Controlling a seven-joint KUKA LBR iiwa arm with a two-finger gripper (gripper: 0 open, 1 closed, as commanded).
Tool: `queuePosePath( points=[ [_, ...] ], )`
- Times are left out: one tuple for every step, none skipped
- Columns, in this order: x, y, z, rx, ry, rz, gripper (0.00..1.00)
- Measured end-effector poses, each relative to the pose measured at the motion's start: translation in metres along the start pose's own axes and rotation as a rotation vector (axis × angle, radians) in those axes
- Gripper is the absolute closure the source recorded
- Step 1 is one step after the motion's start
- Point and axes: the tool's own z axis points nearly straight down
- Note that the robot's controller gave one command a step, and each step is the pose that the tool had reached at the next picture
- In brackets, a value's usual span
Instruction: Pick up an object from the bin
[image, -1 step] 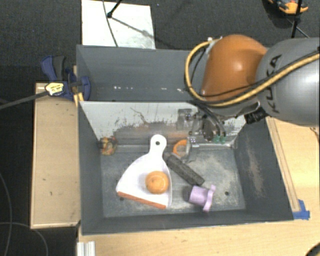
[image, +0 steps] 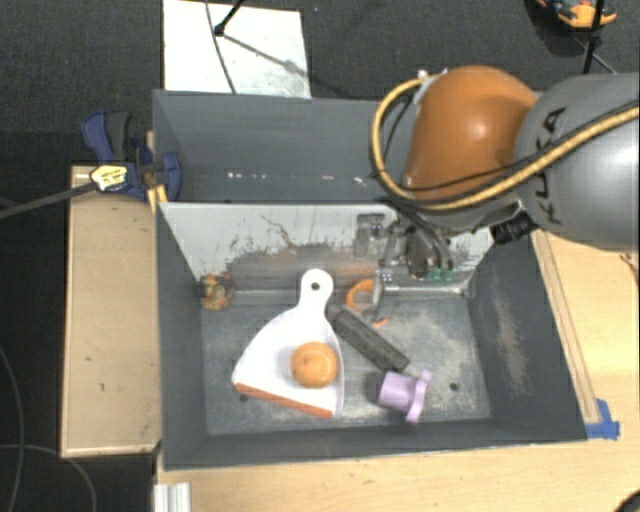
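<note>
My gripper (image: 405, 258) hangs low at the back of the bin, right of centre, under the arm's orange cover. Just left of and below it lies a small orange piece (image: 360, 293), partly hidden by the gripper. A dark grey bar (image: 368, 340) lies slantwise right in front of it. One end of the bar rests on the edge of a white dustpan (image: 285, 350).
The dustpan has an orange front lip and carries an orange ball (image: 315, 364). A purple cylinder-shaped piece (image: 403, 391) lies near the front wall. A small brownish thing (image: 213, 291) sits in the back left corner. The arm covers the bin's back right.
</note>
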Motion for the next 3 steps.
queuePosePath(
  points=[
    [0.014,-0.003,0.048,0.0,-0.004,-0.066,0.0],
    [0.028,0.032,0.076,0.001,0.005,-0.257,0.0],
    [0.052,0.029,0.101,-0.002,0.0,-0.206,0.0]
  ],
)
